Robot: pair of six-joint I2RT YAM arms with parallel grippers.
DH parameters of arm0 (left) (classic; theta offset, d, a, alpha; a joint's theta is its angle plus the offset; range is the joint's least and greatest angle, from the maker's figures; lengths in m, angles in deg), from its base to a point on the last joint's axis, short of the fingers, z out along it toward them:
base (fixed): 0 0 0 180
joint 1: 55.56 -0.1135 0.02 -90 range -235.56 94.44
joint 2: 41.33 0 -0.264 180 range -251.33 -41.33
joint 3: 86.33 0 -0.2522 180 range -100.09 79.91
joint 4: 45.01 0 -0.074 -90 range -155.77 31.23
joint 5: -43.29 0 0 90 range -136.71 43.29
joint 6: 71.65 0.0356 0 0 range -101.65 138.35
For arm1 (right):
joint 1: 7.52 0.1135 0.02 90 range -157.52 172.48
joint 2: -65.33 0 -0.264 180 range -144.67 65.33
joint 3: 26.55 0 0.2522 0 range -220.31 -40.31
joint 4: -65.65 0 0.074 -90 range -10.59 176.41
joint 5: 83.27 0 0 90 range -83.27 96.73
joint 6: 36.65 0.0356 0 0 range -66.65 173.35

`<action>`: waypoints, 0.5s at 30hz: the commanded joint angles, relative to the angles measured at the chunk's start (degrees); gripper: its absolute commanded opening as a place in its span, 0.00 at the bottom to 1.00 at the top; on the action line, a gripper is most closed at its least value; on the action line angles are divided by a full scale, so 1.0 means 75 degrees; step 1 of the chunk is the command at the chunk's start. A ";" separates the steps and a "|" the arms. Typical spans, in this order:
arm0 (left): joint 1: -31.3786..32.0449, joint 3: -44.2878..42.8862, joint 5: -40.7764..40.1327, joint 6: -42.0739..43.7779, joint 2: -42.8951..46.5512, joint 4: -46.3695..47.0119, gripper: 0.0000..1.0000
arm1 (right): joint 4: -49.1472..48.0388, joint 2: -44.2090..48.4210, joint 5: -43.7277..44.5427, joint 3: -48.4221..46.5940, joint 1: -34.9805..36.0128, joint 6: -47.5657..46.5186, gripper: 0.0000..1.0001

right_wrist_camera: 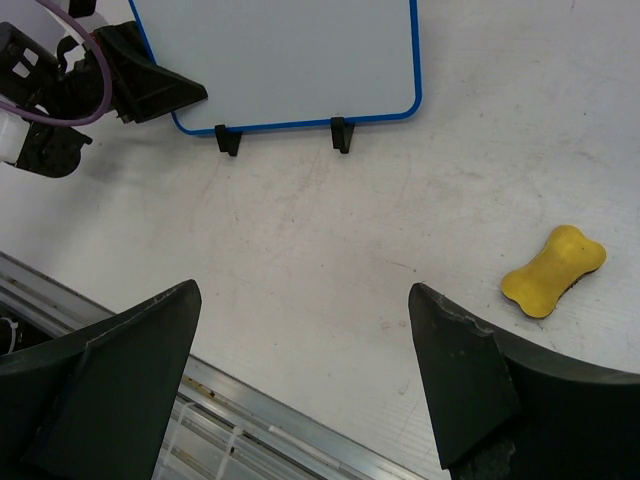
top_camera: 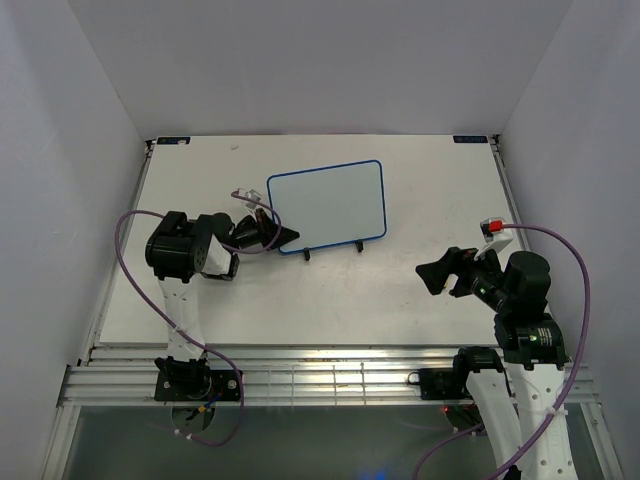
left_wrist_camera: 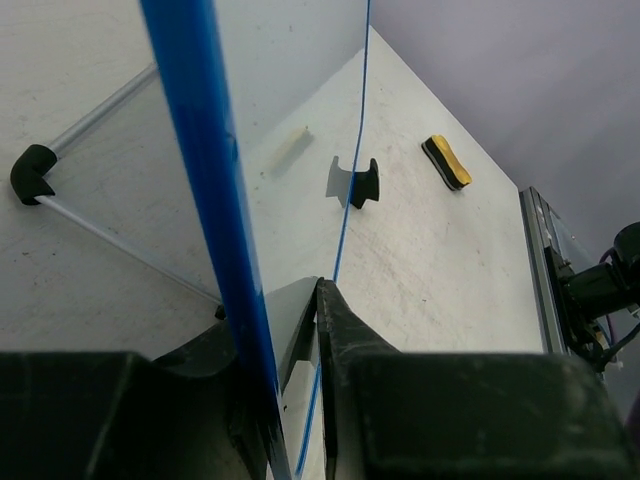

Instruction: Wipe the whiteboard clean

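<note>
The whiteboard (top_camera: 328,203) stands on two black feet at mid-table, and its white face shows no writing. My left gripper (top_camera: 287,238) is shut on the board's lower left corner. In the left wrist view the blue frame (left_wrist_camera: 200,150) runs between my closed fingers (left_wrist_camera: 335,310). The yellow eraser (right_wrist_camera: 553,271) lies on the table beneath my right gripper (right_wrist_camera: 302,290). It also shows in the left wrist view (left_wrist_camera: 446,162). In the top view the right arm hides it. My right gripper (top_camera: 435,275) is open and empty, well above the table, right of the board.
An aluminium rail (top_camera: 320,375) runs along the near table edge. White walls enclose the table on the left, back and right. Purple cables (top_camera: 125,260) loop beside each arm.
</note>
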 commanded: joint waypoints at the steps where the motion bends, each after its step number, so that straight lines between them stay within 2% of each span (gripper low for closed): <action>1: -0.0045 0.0214 -0.0516 0.0641 -0.0037 0.2492 0.31 | -0.0253 0.0063 -0.0110 -0.0086 -0.0020 0.0017 0.90; 3: -0.0162 0.0285 -0.0575 0.0548 -0.0013 0.2492 0.31 | -0.0241 0.0063 -0.0110 -0.0097 -0.0020 0.0017 0.90; 7: -0.0291 0.0472 -0.0925 0.0383 0.0080 0.2492 0.44 | -0.0288 0.0086 -0.0168 -0.0062 -0.0020 0.0040 0.90; 11: -0.0291 0.0637 -0.1068 0.0465 0.0221 0.2481 0.48 | -0.0288 0.0087 -0.0157 -0.0051 -0.0020 0.0040 0.90; 13: -0.0291 0.0637 -0.1068 0.0442 0.0268 0.2481 0.76 | -0.0276 0.0087 -0.0145 -0.0062 -0.0020 0.0040 0.90; 14: -0.0291 0.0613 -0.1068 0.0395 0.0315 0.2481 0.98 | -0.0253 0.0087 -0.0133 -0.0062 -0.0020 0.0040 0.90; 15: -0.0303 0.0625 -0.1068 0.0372 0.0338 0.2481 0.98 | -0.0253 0.0087 -0.0133 -0.0074 -0.0020 0.0040 0.90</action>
